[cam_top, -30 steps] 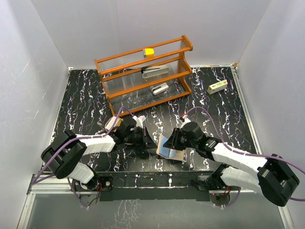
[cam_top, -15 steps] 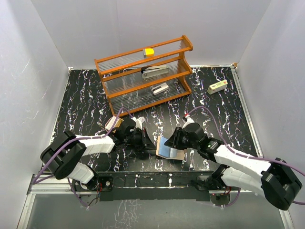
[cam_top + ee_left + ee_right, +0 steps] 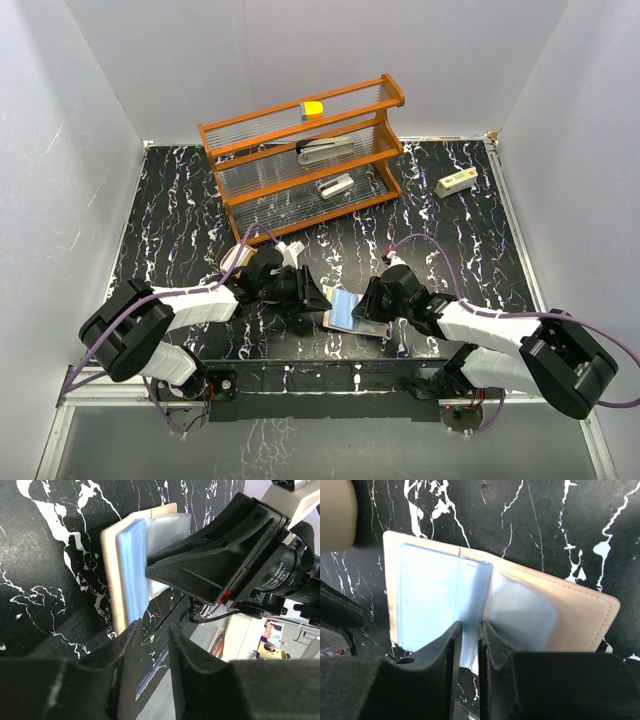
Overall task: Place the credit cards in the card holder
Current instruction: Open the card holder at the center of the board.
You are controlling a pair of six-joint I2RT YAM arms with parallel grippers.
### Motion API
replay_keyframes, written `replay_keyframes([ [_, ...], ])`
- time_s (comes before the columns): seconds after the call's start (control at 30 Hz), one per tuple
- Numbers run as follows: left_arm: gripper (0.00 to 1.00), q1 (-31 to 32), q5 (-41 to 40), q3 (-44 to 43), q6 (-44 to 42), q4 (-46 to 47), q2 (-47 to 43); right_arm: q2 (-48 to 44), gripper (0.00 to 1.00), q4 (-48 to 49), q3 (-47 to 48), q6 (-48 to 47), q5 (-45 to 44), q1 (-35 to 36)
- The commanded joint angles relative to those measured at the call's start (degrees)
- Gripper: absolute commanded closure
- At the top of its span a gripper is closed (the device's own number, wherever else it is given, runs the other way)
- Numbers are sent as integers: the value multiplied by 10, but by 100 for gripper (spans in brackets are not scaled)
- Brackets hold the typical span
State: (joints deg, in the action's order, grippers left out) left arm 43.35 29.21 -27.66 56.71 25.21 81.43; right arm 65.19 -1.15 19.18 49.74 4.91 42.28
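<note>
Shifted since a second ago: right gripper (image 3: 469,626) drawn nearer the table's front edge, left gripper (image 3: 152,630) edged up.

Card holder (image 3: 580,612): tan stitched folding cover, smooth, with rounded corners and clear bluish plastic sleeves. It lies open on the black, white-veined table (image 3: 450,250) between both grippers.

Right jaws are closing on one clear sleeve, which is raised off the cover. Left jaws stand a narrow gap apart at the cover's edge, nothing seen between them.

Credit cards: cannot be made out.

White lettering on the right arm's motor housing, not legible.

Rear: orange rack (image 3: 300,160), ribbed clear shelves.
</note>
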Motion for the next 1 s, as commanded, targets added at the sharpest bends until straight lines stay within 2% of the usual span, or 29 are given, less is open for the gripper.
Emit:
replay_keyframes([
  [0.0,71,4,11,-2,0,27,1,22,83,55,-22,-6,-3,2],
  [0.17,55,4,-10,-7,-22,-9,-7,25,87,66,-44,-5,-14,1],
  [0.43,49,4,-58,-41,-89,-102,4,30,89,75,-55,-6,-14,1],
  [0.97,46,4,-33,-39,-69,-28,63,35,89,95,-65,-2,-4,2],
])
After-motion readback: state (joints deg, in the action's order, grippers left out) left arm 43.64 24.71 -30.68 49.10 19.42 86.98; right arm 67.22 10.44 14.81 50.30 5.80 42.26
